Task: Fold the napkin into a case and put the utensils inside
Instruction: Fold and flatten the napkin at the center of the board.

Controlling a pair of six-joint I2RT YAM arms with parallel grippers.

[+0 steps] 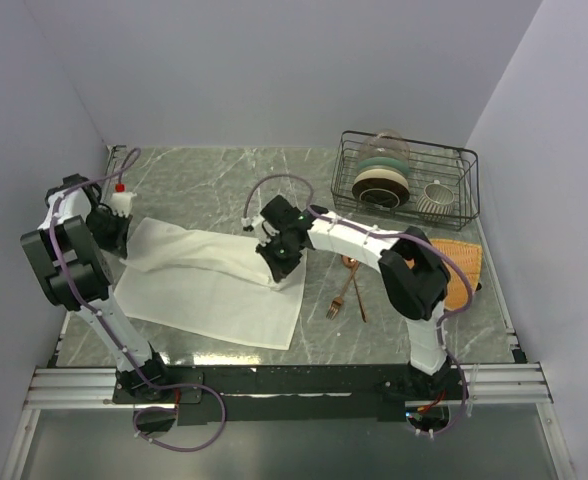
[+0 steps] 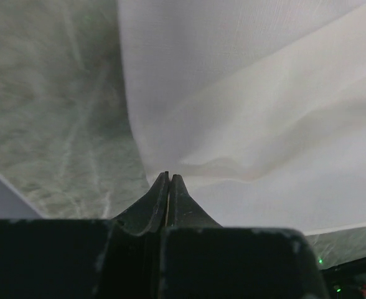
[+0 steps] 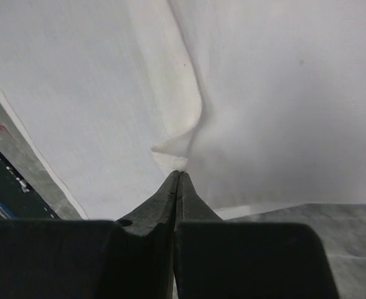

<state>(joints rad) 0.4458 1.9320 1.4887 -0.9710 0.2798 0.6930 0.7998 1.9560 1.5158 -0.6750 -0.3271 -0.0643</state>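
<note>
The cream-white napkin lies spread on the marble table, with its far edge lifted off the surface between my two grippers. At the far left corner my left gripper is shut on the cloth. In the left wrist view the napkin runs right up to the shut gripper. My right gripper is shut on the far right corner. A small pucker of napkin sits at its tips. The copper fork and spoon lie crossed on the table just right of the napkin.
A black wire dish rack with plates and a cup stands at the back right. An orange woven mat lies at the right edge, partly under the right arm. A small white mount with a red plug is part of the left arm's wrist.
</note>
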